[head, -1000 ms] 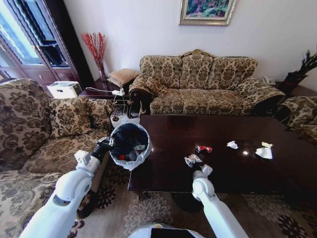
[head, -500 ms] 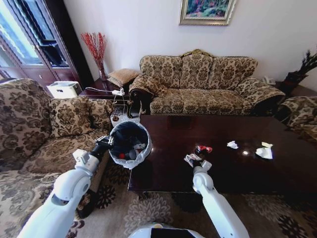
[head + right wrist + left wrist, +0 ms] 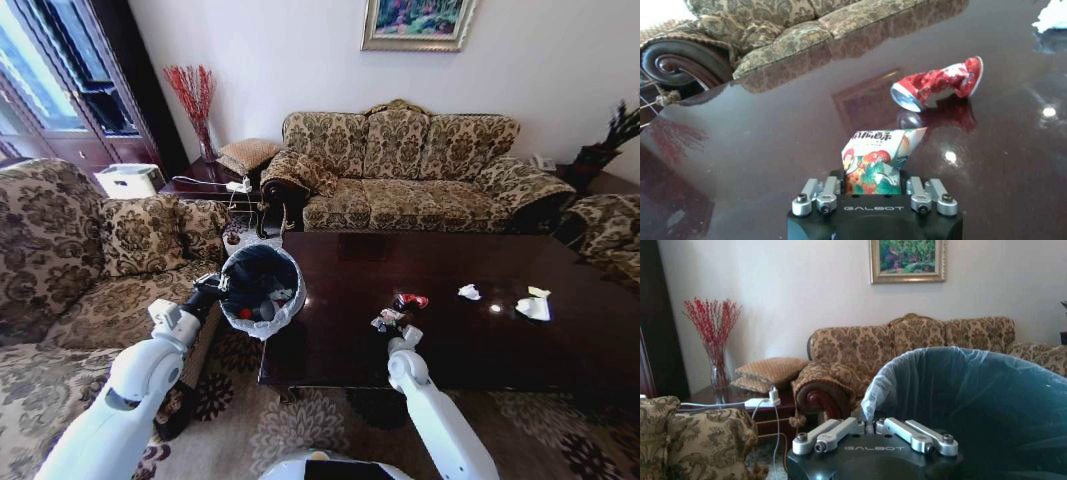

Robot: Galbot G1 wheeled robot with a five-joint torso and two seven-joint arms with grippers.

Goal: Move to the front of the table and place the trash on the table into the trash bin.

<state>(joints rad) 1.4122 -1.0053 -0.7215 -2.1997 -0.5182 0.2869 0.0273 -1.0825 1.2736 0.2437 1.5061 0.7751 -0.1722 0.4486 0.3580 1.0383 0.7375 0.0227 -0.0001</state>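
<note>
My left gripper (image 3: 214, 288) is shut on the rim of the trash bin (image 3: 262, 287), a black bin with a whitish bag held up beside the table's left end; the left wrist view shows the fingers (image 3: 833, 432) clamped on that rim (image 3: 875, 390). At the near middle of the dark glossy table (image 3: 480, 345), my right gripper (image 3: 396, 329) is closing on a crumpled printed wrapper (image 3: 877, 159). Just beyond it lies a crushed red can (image 3: 938, 83), also seen from the head (image 3: 411, 299). White tissues (image 3: 469, 292) (image 3: 533, 306) lie farther right.
Patterned sofas stand behind the table (image 3: 410, 170) and along my left (image 3: 90, 260). A side table with a vase of red twigs (image 3: 197, 105) fills the far left corner. Some litter (image 3: 256, 313) lies inside the bin. Patterned carpet runs under the table's near edge.
The right gripper, closing on the wrapper, has shifted slightly away from me over the table. The left arm and the bin have stayed almost still.
</note>
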